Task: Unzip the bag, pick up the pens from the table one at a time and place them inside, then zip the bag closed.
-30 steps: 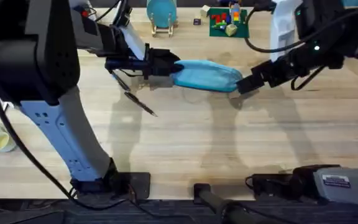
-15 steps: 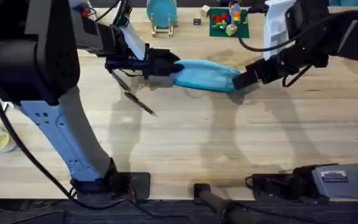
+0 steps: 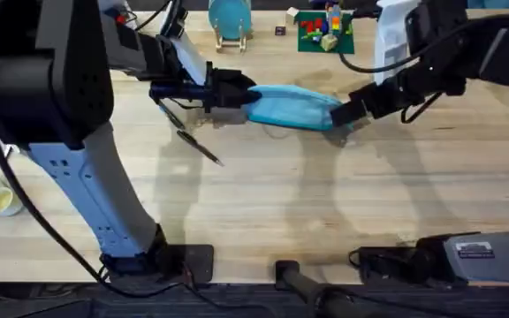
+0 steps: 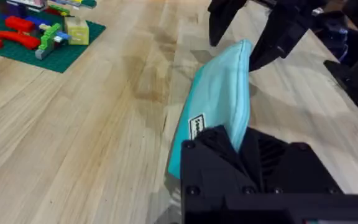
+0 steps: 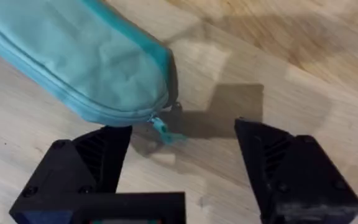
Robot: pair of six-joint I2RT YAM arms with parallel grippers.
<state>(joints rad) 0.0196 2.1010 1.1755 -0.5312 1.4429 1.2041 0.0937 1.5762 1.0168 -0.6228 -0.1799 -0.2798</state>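
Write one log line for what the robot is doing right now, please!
left gripper: shut on bag end | right gripper: open at zipper pull | pens: on table

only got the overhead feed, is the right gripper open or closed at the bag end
Observer: Open. In the right wrist view the right gripper has its fingers spread wide, with the zipper pull lying between them, ungripped.
Operator: and the left one, does it really have the bag
Observer: Yes. In the left wrist view the left gripper is shut on the near end of the bag, beside its small label.
Operator: bag flat on the table?
Observer: Not quite. The left wrist view shows it standing on edge on the table, its ridge running toward the right gripper.
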